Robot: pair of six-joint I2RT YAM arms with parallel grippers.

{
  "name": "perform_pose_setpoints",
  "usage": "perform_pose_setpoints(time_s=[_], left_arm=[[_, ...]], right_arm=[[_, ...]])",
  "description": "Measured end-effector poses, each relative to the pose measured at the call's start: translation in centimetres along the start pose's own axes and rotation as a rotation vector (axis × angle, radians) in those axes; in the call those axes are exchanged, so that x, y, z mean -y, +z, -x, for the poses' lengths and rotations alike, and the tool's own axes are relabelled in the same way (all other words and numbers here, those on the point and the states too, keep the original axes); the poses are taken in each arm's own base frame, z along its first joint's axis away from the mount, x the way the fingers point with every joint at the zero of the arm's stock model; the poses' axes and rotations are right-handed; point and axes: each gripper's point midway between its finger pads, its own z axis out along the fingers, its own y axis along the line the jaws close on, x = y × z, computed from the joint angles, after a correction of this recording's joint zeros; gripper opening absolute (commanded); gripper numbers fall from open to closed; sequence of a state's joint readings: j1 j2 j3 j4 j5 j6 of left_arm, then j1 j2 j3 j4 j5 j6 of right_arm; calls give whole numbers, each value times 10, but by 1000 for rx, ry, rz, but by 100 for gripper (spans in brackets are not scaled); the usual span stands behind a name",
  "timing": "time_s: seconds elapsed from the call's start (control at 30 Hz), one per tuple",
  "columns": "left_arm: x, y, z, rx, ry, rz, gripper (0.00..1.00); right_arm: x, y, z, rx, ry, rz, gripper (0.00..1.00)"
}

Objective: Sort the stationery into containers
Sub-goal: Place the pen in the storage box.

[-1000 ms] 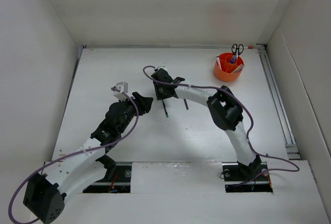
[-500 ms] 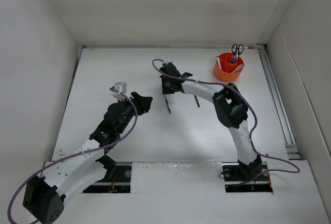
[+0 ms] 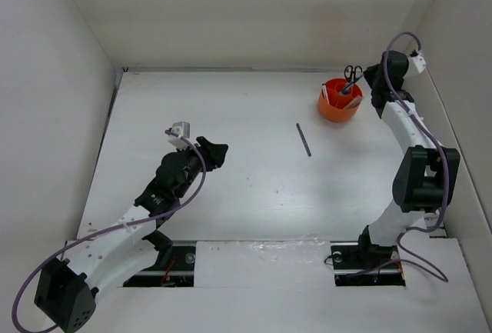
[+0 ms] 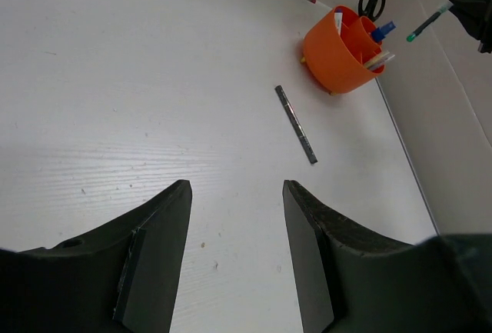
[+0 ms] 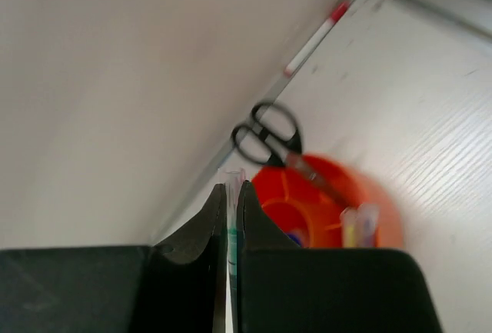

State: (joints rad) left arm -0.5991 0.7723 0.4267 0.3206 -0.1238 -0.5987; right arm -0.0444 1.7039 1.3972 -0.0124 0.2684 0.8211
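Right hand (image 5: 229,188) is clamped on a slim dark pen with a green tip (image 4: 427,22), up at the far-right side of the orange plastic cup (image 3: 337,108). The pen's long axis is tilted. The green tip is the low end and points at the cup, and the other end is pinched between the fingers. In the top view the tip sits over the middle of the cup, beside the black-handled scissors (image 3: 353,71). The left wrist view shows a gap between tip and cup. The scissors stand handles-up at the far side of the cup, with a blue-capped marker (image 4: 385,30) and a couple of pale sticks also inside. A thin dark grey pen (image 3: 304,139) lies flat on the white table (image 3: 192,102), near-left of the cup and well apart from it. Its long axis is diagonal, far end angled left, near end right. Left hand (image 4: 234,248) is open with nothing between its fingers, above the table well left of the cup, fingers aimed toward it.
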Motion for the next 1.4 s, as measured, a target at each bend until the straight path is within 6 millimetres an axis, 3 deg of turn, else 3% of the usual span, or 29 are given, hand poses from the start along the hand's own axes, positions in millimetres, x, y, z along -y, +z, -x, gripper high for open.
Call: perform_pose_setpoints(time_s=[0.07,0.13,0.53,0.67,0.87,1.1,1.13,1.17,1.33,1.4], left_arm=[[0,1,0,-1,0,0,47],[-1,1,-1,-3,1,2,47],[-2,5,-5,-13,3,6,47],[-2,6,-5,-14,9,7,47],[-3,8,-7,-17,11,10,47],[-4,8,-7,-19,12,11,47],[-4,8,-7,-19,12,11,47],[-4,8,-7,-19,12,11,47],[-3,8,-7,-17,11,10,47],[-3,8,-7,-17,11,9,47]], right_arm=[[15,4,21,73,46,-43,0],[26,8,28,112,62,-84,0],[72,35,17,209,-65,-281,0],[71,41,16,243,-140,-324,0],[53,36,15,320,-247,-354,0],[51,37,-13,344,-353,-409,0],[52,37,-16,344,-359,-416,3],[54,37,-17,346,-360,-422,16],[62,32,-21,349,-354,-434,47],[63,25,-24,337,-355,-428,54]])
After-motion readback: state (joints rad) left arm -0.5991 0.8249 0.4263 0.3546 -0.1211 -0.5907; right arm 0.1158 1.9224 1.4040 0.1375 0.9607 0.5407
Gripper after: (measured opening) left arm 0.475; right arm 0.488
